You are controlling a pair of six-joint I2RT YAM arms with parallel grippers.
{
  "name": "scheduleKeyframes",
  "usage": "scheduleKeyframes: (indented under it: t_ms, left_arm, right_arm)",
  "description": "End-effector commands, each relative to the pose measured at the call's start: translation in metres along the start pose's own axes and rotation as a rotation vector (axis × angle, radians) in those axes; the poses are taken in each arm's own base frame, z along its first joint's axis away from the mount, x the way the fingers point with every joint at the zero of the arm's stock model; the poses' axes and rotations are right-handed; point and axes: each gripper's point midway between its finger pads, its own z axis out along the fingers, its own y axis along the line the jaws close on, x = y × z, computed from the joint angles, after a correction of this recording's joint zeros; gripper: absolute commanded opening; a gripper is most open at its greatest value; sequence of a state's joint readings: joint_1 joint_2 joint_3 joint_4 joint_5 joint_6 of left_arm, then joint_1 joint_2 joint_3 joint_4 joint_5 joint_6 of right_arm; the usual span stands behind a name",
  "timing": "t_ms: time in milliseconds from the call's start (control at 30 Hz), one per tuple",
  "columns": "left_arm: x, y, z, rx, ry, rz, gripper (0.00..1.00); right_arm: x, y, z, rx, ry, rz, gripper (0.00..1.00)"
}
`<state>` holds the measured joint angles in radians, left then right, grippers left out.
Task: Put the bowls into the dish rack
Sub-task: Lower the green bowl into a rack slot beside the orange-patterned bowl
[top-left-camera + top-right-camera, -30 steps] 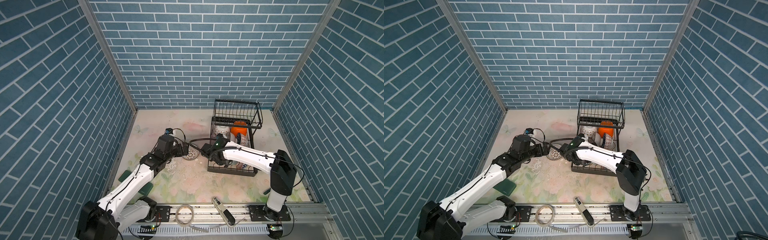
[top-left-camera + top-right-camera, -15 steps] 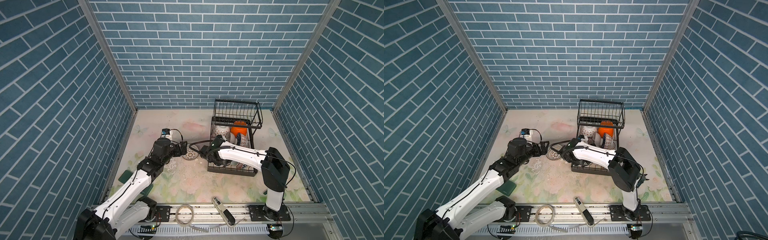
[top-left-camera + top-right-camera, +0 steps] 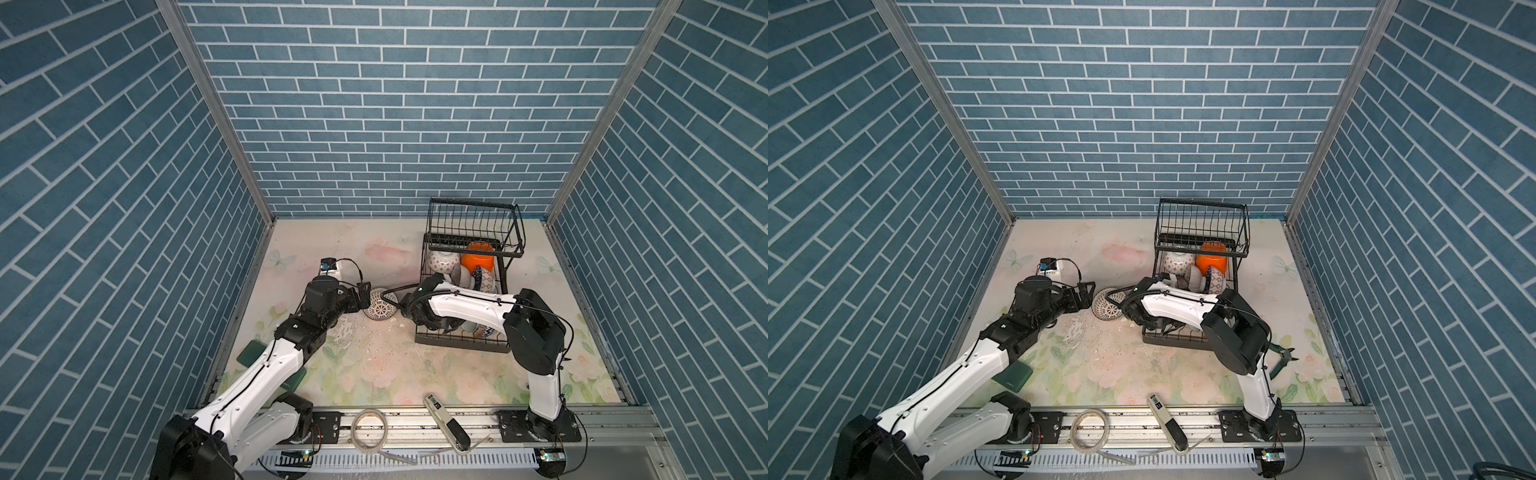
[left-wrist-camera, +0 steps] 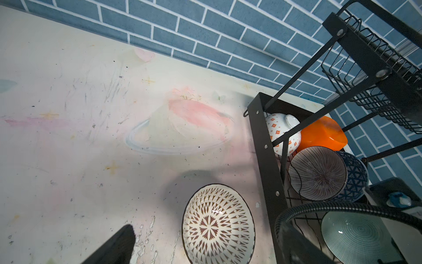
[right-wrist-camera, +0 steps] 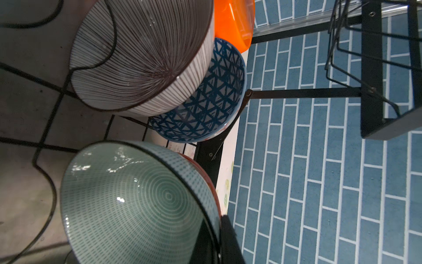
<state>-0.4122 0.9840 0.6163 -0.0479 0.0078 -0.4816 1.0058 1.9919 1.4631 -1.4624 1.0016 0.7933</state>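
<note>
A brown-and-white patterned bowl [image 3: 380,305] [image 4: 218,225] lies tilted on the table just left of the dish rack [image 3: 461,344] [image 4: 265,146]. My left gripper [image 3: 362,296] [image 3: 1086,293] is open right beside that bowl, not holding it; both fingers show in the left wrist view. My right gripper [image 5: 215,237] reaches into the rack's lower tier and is shut on the rim of the pale green bowl [image 5: 137,205] [image 4: 356,233]. Behind it, a striped bowl [image 5: 141,57], a blue bowl [image 5: 212,102], an orange bowl [image 3: 478,262] and a white bowl [image 3: 444,259] stand in the rack.
A white camera mount sits on the left wrist. A dark green pad [image 3: 251,353] lies under the left arm. A tape roll [image 3: 370,428] and a hand tool [image 3: 446,422] rest on the front rail. Green pliers [image 3: 1283,357] lie right of the rack.
The right arm's elbow has swung left while its gripper stays shut inside the rack. The left arm has shifted slightly and stays open beside the patterned bowl.
</note>
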Motion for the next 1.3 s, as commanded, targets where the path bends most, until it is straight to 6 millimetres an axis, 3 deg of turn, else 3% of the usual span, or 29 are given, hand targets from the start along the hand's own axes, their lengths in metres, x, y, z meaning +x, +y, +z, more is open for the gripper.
scheduleKeyframes:
  t_ms: [0, 467, 1267]
  left_arm:
    - [-0.002, 0.005, 0.002, -0.011, -0.014, 0.004, 1.0]
    - [-0.001, 0.007, 0.007, 0.001, -0.004, -0.011, 1.0]
    - [0.0, 0.011, 0.0, -0.005, -0.002, -0.013, 1.0]
  right_arm:
    - [-0.004, -0.014, 0.001, 0.066, -0.02, 0.051, 0.0]
    - [-0.014, 0.001, 0.006, 0.078, -0.009, 0.038, 0.0]
    - [-0.01, 0.07, -0.006, -0.002, 0.057, -0.044, 0.0]
